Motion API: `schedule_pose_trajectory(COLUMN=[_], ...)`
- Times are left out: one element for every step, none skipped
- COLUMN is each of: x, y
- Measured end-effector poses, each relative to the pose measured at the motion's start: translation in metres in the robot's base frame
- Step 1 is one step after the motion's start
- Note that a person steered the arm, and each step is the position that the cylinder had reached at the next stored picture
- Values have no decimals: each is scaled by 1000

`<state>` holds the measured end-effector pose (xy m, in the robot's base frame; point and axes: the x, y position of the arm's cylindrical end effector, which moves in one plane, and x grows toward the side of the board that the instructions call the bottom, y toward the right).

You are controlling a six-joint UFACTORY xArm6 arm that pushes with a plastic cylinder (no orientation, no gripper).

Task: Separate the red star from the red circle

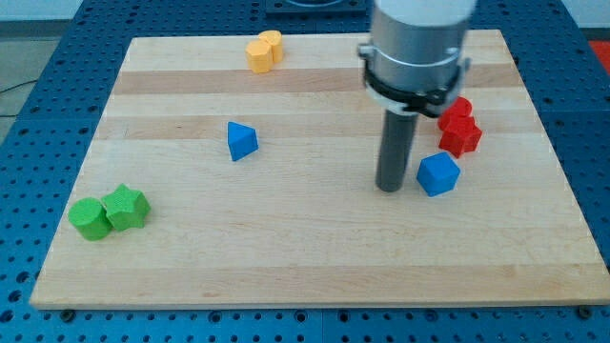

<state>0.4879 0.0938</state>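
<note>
The red star (462, 137) lies near the view's right edge of the wooden board (305, 257). The red circle (457, 110) sits just above it, and the two touch. My tip (390, 187) rests on the board to the lower left of the red pair, apart from them. It stands just left of a blue cube (437, 174), close to it or touching.
A blue triangle (240, 141) lies left of centre. A green circle (90, 219) and a green star (127, 207) touch at the lower left. A yellow pair of blocks (264, 50) sits at the top edge.
</note>
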Motion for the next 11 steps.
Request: schedule_pose_trajectory(x=[-2,-22,23,89,56,-9,-30,-28,-28,-28,23], y=[50,63,39,100,188,185,173,149,108,95,104])
